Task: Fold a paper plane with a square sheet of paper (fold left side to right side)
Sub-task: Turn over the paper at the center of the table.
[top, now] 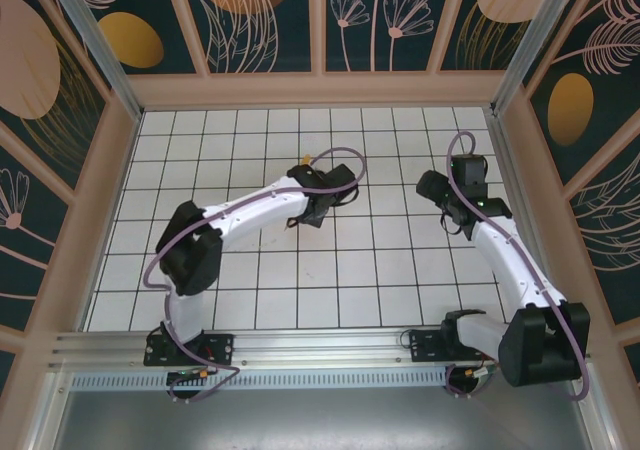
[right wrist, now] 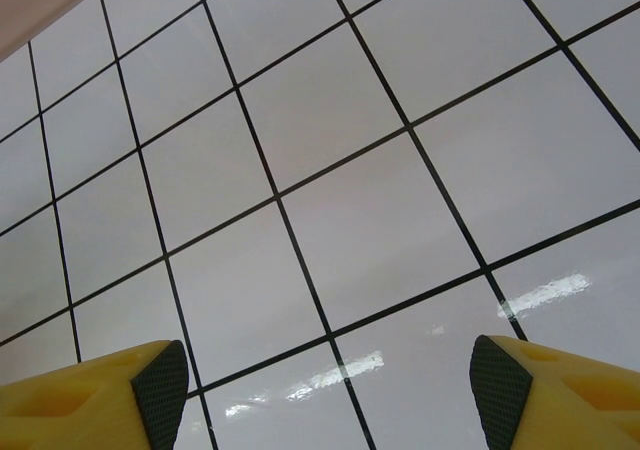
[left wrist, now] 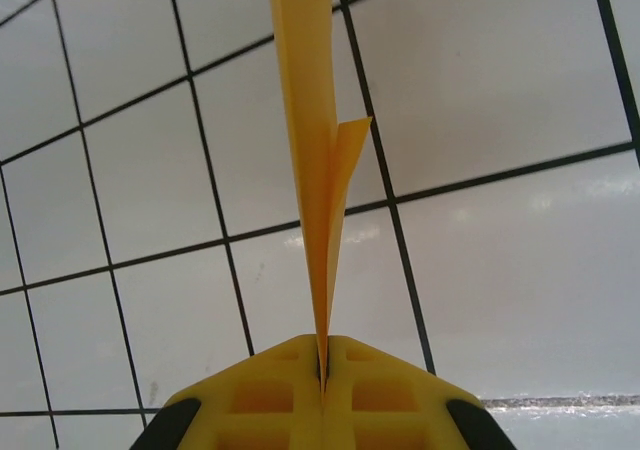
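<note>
The square sheet of paper is folded into a narrow orange-yellow paper plane (left wrist: 318, 140). In the left wrist view it is seen edge-on, running straight away from the fingers above the tiled table, with a small flap sticking out to the right. My left gripper (left wrist: 323, 358) is shut on its near end, the yellow fingers pressed together around it. In the top view this gripper (top: 316, 202) hangs over the middle of the table. My right gripper (right wrist: 330, 390) is open with nothing between its pads, and it hovers at the right (top: 440, 190), apart from the plane.
The white tiled table (top: 250, 290) has black grid lines. Patterned walls with wooden frames enclose it on three sides, the right one (top: 530, 160) close to the right arm. A metal rail (top: 320, 345) carrying the arm bases runs along the near edge.
</note>
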